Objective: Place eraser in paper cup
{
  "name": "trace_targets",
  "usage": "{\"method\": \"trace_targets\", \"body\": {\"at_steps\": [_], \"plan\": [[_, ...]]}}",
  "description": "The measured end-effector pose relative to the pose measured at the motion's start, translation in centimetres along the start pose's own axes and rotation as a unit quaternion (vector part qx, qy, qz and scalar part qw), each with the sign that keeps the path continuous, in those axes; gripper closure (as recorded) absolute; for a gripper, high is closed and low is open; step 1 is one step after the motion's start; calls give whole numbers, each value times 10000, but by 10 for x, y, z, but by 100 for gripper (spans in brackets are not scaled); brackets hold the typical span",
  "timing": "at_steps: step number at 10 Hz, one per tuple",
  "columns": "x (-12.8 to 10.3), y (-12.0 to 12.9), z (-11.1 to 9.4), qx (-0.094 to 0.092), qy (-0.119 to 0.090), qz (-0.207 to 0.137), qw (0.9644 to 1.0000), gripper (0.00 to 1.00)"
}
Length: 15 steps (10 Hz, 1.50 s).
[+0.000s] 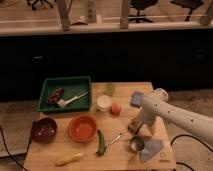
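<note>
The white paper cup (pixel 103 103) stands upright near the middle of the wooden table (pixel 55 156), just left of a small orange fruit (pixel 116 108). My white arm reaches in from the right, and the gripper (pixel 136 128) points down at the table's right part, to the right of and nearer than the cup. A small dark and tan block, apparently the eraser (pixel 132 126), sits right at the gripper's tip. I cannot tell whether it is held or only touched.
A green tray (pixel 45 90) with utensils is at the back left. An orange bowl (pixel 82 128), a dark bowl (pixel 44 130), a green pepper (pixel 102 142), a yellow piece (pixel 70 158), a spoon (pixel 116 138), a metal cup (pixel 136 144), a grey cloth (pixel 151 149) and a blue sponge (pixel 136 98) lie around.
</note>
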Motion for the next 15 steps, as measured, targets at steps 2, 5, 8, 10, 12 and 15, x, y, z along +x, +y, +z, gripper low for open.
{"method": "trace_targets", "body": {"at_steps": [2,5,8,10,12,15], "plan": [[0,0,-1,-11,17,-49,10000,20],[0,2,-2,-29,49,-119,9999,20],[0,-1,-2,8,67,-78,9999,20],[1,-6,-1,101,29,-10,9999,20],[3,-11,-1,204,2,60,9998,20],[4,-18,4,293,12,125,9995,41]]}}
